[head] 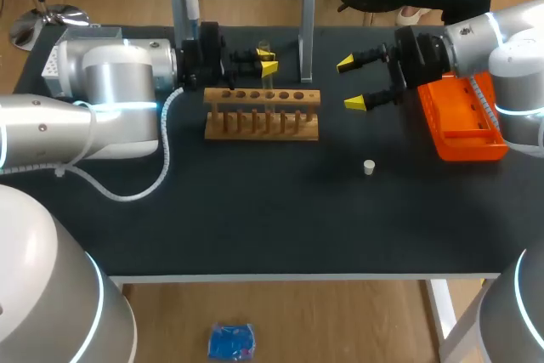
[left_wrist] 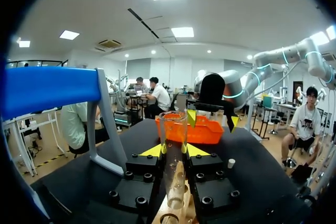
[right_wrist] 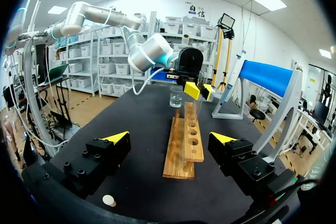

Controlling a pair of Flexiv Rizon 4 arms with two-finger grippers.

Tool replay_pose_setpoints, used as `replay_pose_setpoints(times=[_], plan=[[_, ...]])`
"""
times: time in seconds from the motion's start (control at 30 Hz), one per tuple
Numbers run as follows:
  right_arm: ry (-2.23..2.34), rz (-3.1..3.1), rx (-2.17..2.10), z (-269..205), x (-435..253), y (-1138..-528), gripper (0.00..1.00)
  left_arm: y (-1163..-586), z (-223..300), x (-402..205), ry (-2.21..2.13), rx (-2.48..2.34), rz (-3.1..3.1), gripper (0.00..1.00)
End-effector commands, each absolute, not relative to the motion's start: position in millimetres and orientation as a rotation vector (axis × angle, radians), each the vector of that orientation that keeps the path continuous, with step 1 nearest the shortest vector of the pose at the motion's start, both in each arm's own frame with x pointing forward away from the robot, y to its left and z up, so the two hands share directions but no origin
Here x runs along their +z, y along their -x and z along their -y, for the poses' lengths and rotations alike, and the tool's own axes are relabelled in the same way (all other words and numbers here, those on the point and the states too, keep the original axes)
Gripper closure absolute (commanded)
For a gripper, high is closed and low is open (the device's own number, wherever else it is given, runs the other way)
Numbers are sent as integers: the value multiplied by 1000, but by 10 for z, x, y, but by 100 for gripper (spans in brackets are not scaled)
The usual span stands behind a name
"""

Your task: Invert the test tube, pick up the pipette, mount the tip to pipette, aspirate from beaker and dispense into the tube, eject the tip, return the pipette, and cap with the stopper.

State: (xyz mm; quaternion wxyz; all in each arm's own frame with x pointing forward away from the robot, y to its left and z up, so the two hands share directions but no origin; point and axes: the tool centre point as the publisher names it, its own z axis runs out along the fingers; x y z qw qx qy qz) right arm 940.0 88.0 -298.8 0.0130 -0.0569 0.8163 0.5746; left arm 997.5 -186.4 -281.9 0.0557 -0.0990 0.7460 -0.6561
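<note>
Left gripper (left_wrist: 174,150) grips the seemingly empty test tube (left_wrist: 174,129) at the rack (head: 262,114).

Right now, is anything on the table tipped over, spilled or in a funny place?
Nothing looks spilled or tipped. The only stray is the small white stopper, lying alone on the black table, apart from the wooden rack. The clear glass test tube sits held in the left end effector.

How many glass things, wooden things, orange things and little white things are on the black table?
Glass: 2, the test tube and the beaker
Wooden: 1, the rack
Orange: 1, the box
Little white: 1, the stopper
Total: 5
</note>
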Motion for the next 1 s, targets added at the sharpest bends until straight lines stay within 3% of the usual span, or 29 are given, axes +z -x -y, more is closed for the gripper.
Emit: replay_pose_setpoints(times=[0.03,1.0], plan=[[179,-2544,1790,-875,-2988,-9401,0,-9970,1861,-2871,309,-1988,-2267,100],[179,-2544,1790,-875,-2988,-9401,0,-9964,1898,-2834,217,-1918,-2302,100]])
